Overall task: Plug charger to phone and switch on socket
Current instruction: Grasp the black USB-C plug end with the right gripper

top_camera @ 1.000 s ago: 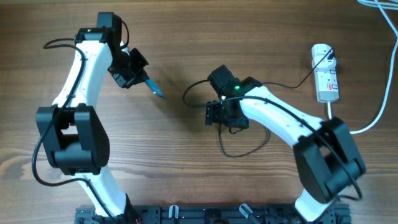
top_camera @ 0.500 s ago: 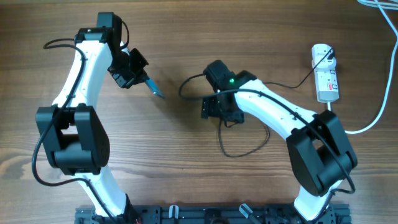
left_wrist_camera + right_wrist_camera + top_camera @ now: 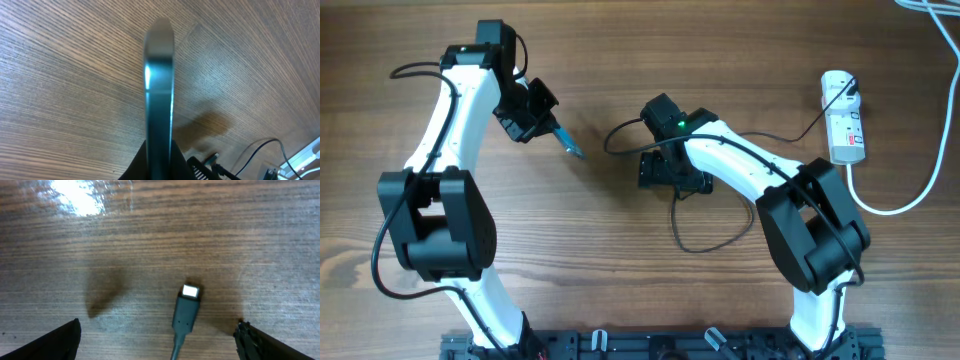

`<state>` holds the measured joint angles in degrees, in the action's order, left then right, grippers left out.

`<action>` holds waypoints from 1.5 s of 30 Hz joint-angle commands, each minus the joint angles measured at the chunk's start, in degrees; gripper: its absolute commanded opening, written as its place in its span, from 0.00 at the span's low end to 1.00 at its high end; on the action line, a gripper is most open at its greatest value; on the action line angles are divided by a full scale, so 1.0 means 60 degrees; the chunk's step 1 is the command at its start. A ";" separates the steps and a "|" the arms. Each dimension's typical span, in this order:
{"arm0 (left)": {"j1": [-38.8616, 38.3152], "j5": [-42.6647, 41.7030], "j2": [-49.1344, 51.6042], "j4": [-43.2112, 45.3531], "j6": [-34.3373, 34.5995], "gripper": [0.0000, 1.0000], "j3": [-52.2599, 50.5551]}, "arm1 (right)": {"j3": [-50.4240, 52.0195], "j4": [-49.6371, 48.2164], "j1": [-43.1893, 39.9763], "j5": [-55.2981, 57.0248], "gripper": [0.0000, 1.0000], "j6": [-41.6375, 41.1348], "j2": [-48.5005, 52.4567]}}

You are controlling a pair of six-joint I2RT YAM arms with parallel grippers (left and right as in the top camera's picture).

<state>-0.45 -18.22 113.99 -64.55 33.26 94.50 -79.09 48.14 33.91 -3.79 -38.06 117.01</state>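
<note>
Left gripper [image 3: 546, 121] clamped phone [image 3: 159, 100], edge-on. Right gripper [image 3: 157, 330] gaped empty around charger tip [image 3: 188, 307] lying on table [image 3: 620, 290]. Plug [image 3: 851, 95] seemingly in socket [image 3: 844, 125]; phone connection, switching not yet done.

**Grained wood, smooth plastics, one speck of bright metal**

The tabletop [image 3: 150, 240] is brown wood with fine straight grain, smooth and sealed enough to throw back a white glare in the right wrist view. The phone [image 3: 159, 100] shows a glossy, metallic-looking teal edge. The charger [image 3: 187, 312] has a matt black plastic connector housing with a bright metal tip. The socket [image 3: 844, 125] and its cord [image 3: 890, 212] look like smooth white plastic. The left arm [image 3: 455, 110] and right arm [image 3: 740, 170] have glossy white shells and matt black joints.
</note>
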 commanded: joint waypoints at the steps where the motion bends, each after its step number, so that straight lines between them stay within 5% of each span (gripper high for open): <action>1: 0.0033 0.0011 -0.0266 -0.0036 -0.0149 0.04 0.0018 | -0.0051 -0.0029 -0.0040 0.0215 0.95 0.0000 0.0117; 7: 0.0029 0.0011 -0.0266 -0.0033 -0.0149 0.04 0.0018 | 0.0124 -0.0058 -0.0022 0.0375 0.67 -0.0550 0.0127; 14: 0.0033 0.0011 -0.0266 -0.0029 -0.0149 0.04 0.0018 | 0.0280 0.0015 -0.0022 0.0120 0.49 -0.0688 0.0131; 24: 0.0033 0.0011 -0.0266 -0.0040 -0.0149 0.04 0.0018 | 0.0310 -0.0018 -0.0022 0.0200 0.33 -0.0761 0.0135; 36: 0.0033 0.0011 -0.0266 -0.0036 -0.0149 0.04 0.0018 | 0.0310 0.0095 -0.0022 0.0408 0.33 -0.0943 0.0339; 45: 0.0033 0.0011 -0.0266 -0.0040 -0.0149 0.04 0.0018 | 0.0310 0.0160 -0.0022 0.0404 0.17 -0.0940 0.0342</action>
<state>-0.45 -18.22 113.99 -64.62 33.26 94.50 -78.24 48.82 33.91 -2.07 -43.31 117.08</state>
